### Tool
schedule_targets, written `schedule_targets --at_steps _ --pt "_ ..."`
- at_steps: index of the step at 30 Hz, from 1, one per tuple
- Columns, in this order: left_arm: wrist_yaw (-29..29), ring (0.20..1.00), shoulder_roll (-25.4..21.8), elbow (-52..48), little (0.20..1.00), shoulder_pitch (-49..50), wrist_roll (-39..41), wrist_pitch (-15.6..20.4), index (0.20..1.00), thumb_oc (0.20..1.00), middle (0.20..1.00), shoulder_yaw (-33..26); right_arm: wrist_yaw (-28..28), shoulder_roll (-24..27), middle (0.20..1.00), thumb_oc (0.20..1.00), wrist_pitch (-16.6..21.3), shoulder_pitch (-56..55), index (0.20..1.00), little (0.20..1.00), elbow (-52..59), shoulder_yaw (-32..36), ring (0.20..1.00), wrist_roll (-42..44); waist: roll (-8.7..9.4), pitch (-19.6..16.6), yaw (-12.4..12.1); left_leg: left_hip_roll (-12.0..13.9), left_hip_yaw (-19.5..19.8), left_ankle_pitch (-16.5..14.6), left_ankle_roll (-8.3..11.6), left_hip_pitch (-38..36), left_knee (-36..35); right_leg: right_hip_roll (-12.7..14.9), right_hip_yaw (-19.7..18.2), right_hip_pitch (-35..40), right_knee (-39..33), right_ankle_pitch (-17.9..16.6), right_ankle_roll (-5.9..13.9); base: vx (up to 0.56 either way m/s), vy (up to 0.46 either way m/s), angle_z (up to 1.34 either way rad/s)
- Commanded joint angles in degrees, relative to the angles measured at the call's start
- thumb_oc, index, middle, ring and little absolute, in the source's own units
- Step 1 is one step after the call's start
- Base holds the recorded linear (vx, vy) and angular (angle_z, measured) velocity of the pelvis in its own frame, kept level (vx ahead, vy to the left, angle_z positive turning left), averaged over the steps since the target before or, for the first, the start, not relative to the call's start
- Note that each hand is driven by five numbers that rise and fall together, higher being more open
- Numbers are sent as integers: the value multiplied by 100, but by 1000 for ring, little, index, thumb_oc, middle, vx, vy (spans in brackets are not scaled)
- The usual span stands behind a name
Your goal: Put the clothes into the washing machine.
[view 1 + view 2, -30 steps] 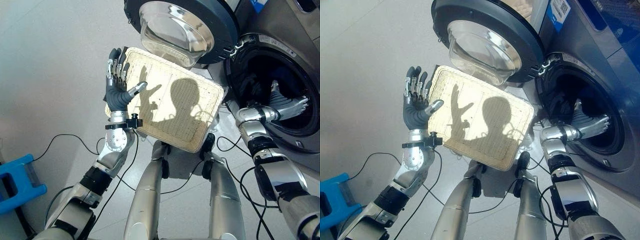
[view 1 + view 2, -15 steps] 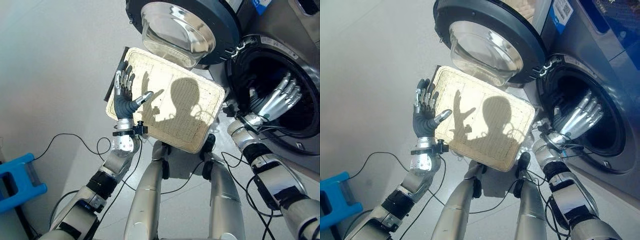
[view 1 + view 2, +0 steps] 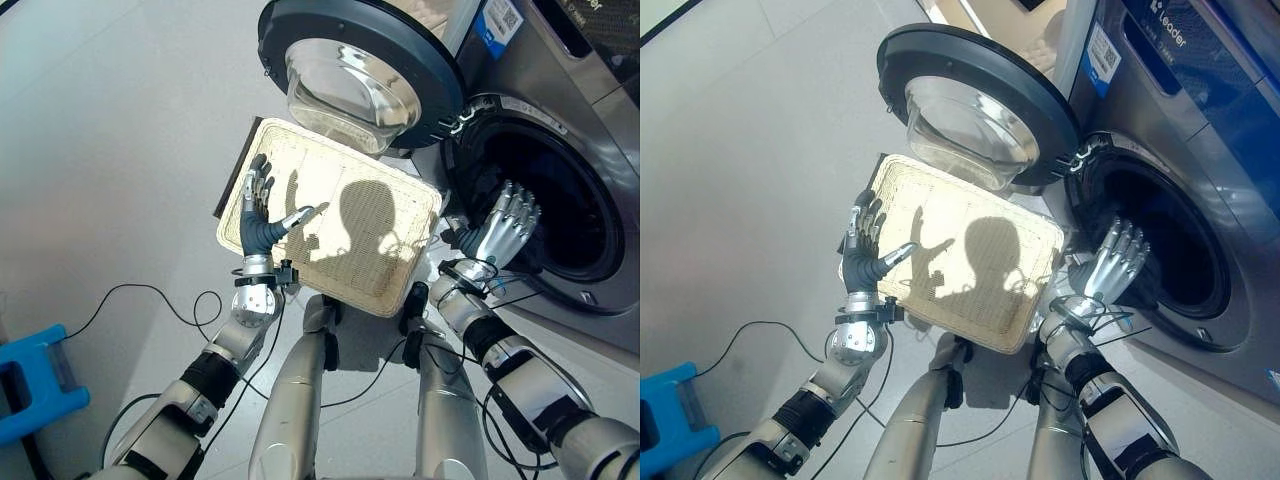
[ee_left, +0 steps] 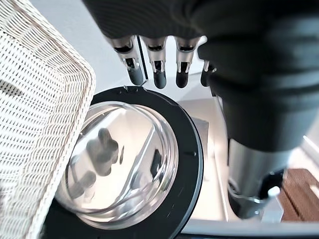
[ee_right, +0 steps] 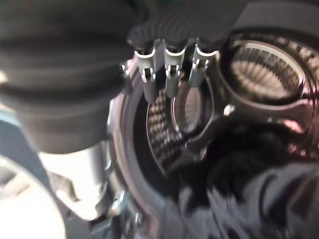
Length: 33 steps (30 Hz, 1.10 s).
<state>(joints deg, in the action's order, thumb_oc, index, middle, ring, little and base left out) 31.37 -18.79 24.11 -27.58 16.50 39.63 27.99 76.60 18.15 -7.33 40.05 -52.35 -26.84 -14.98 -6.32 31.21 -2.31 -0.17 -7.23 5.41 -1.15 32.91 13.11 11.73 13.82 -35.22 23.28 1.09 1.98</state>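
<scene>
Withdrawn from the drum, the right robot hand [image 3: 505, 225] now hangs just outside the washer [image 3: 575, 130] opening, fingers spread and straight, holding nothing; a second ago it reached deep inside the drum [image 3: 560, 215], and half a second ago it was at the mouth. Its wrist view looks straight into the drum, where dark clothes [image 5: 239, 199] lie heaped at the bottom, below the perforated steel wall.

On the other side, the left robot hand [image 3: 258, 215] has drifted inward. A second ago it stood off the basket's outer edge; now it is raised over the near corner of the basket [image 3: 380, 250], palm turned inward, fingers straight and thumb out, gripping nothing. Whether it touches the wicker I cannot tell. Its wrist view shows the wicker rim beside the open door [image 4: 144, 164] with its glass bowl.

The basket's woven floor is bare in the head views, with no garment left in it. The door [image 3: 360, 70] stands swung wide above the basket.

Judged from this, the load is already in the washer and the loading itself looks done. What remains, if anything, is likely to clear both hands and perhaps shut the door; the right hand is close to the opening's rim and should move clear before the door swings.
</scene>
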Motion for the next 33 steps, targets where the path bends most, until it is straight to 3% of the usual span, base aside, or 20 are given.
schedule_targets --at_steps 1,5,10,16,22,29,33 --pt "-146 1000 134 32 1000 89 -182 260 1000 1000 1000 -57 -403 -39 1000 1000 224 -324 1000 1000 317 -230 1000 56 138 -142 -16 -186 -215 -823 98 -404 367 -267 172 367 43 60 295 22 54 -2" --pt "-281 1000 145 514 1000 272 -146 184 1000 1000 1000 -70 -734 -46 1000 1000 341 -744 1000 1000 387 -303 1000 -30 276 -142 35 -115 -114 -872 130 -825 411 -298 65 797 35 129 264 36 40 -6" --pt "-422 1000 211 1175 1000 619 -397 -118 1000 1000 1000 -208 -1554 36 1000 1000 522 -1322 1000 1000 284 -326 1000 -136 441 -177 65 -26 -29 -824 205 -1673 208 -342 -11 1717 -340 90 274 101 32 -7" --pt "-476 1000 439 2263 1000 1108 -923 -665 1000 1000 1000 -390 -2345 39 1000 1000 665 -2162 1000 1000 235 -467 1000 -683 679 -901 90 5 60 -664 272 -2567 -513 -451 -185 2704 -1129 -52 354 192 10 -6" --pt "-727 1000 576 3145 1000 1430 -1421 -1040 1000 1000 1000 -364 -2759 -101 1000 1000 687 -2654 1000 1000 -91 -541 1000 -1077 808 -1482 138 31 118 -525 253 -3199 -1121 -576 -371 3293 -1659 -219 424 164 1 -5" --pt "-899 1000 665 3837 1000 1597 -1691 -946 1000 1000 1000 -195 -2961 -249 1000 1000 728 -2839 1000 1000 -543 -660 1000 -1706 883 -1930 168 88 174 -242 314 -3578 -1809 -744 -527 3693 -2479 -604 454 96 -11 -4" --pt "-1085 1000 735 3976 1000 1536 -1777 -898 1000 1000 1000 -136 -2952 -278 1000 1000 668 -2732 1000 1000 -632 -757 1000 -1851 890 -2039 130 84 304 -259 294 -3552 -1811 -789 -583 3729 -2537 -592 405 8 -8 0"
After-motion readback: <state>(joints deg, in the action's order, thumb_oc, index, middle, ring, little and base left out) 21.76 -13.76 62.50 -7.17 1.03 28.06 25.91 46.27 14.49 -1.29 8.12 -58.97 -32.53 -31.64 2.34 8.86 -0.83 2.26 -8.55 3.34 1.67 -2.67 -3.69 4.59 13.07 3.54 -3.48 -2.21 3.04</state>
